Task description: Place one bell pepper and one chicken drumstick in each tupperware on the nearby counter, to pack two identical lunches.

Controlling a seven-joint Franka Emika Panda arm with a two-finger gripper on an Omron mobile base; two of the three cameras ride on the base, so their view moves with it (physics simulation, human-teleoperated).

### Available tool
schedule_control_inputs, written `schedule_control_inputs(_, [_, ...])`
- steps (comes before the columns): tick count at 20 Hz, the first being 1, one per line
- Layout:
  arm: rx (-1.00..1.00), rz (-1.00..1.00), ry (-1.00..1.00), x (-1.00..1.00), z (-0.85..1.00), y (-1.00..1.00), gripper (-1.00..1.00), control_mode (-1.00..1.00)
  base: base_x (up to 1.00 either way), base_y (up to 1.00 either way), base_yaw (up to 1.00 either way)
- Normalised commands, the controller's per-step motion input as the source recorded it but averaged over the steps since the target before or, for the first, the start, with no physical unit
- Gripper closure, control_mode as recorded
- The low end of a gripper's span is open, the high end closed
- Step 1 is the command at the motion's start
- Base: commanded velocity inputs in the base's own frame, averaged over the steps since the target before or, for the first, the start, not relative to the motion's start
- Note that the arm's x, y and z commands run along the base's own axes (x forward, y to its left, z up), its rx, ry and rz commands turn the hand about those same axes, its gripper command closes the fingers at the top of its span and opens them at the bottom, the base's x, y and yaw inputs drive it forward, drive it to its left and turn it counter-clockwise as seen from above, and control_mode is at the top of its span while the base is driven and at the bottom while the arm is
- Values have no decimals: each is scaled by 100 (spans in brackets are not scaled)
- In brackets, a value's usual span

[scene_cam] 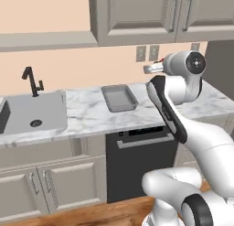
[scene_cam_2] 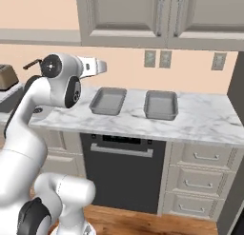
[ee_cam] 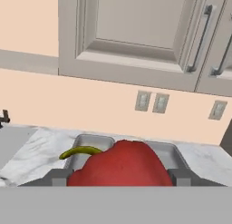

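In the hand view a glossy red bell pepper [ee_cam: 122,166] with a curled green stem sits between the fingertips [ee_cam: 56,177], and my gripper [ee_cam: 118,177] is shut on it. The hand hovers high above the counter [scene_cam_2: 205,120], seen as the gripper [scene_cam: 150,69] beside the arm's elbow and as the gripper [scene_cam_2: 100,66] up and left of the trays. Two empty grey tupperware trays stand side by side on the marble: the left tupperware [scene_cam_2: 108,101] and the right tupperware [scene_cam_2: 161,104]. The pepper partly covers both tupperware rims [ee_cam: 90,141] in the hand view. The chicken drumstick is out of view.
A sunken grey sink [scene_cam: 32,113] with a black faucet [scene_cam: 32,81] lies to the left. A dark dishwasher front [scene_cam_2: 124,174] and drawers [scene_cam_2: 200,172] sit under the counter. Upper cabinets [scene_cam_2: 143,15] hang close above the hand. A toaster [scene_cam_2: 7,77] stands far left.
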Motion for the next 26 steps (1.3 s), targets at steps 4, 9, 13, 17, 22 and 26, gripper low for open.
schedule_control_inputs(4, [0, 0, 0, 0, 0, 0, 100, 100, 48, 2, -4])
schedule_control_inputs(9, [0, 0, 0, 0, 0, 0, 100, 100, 57, 0, 0])
schedule_control_inputs(13, [0, 0, 0, 0, 0, 0, 100, 100, 81, 0, 0])
schedule_control_inputs(17, [0, 0, 0, 0, 0, 0, 100, 100, 71, 4, 0])
schedule_control_inputs(22, [0, 0, 0, 0, 0, 0, 100, 100, 42, 12, 0])
schedule_control_inputs(26, [0, 0, 0, 0, 0, 0, 100, 100, 33, 17, 1])
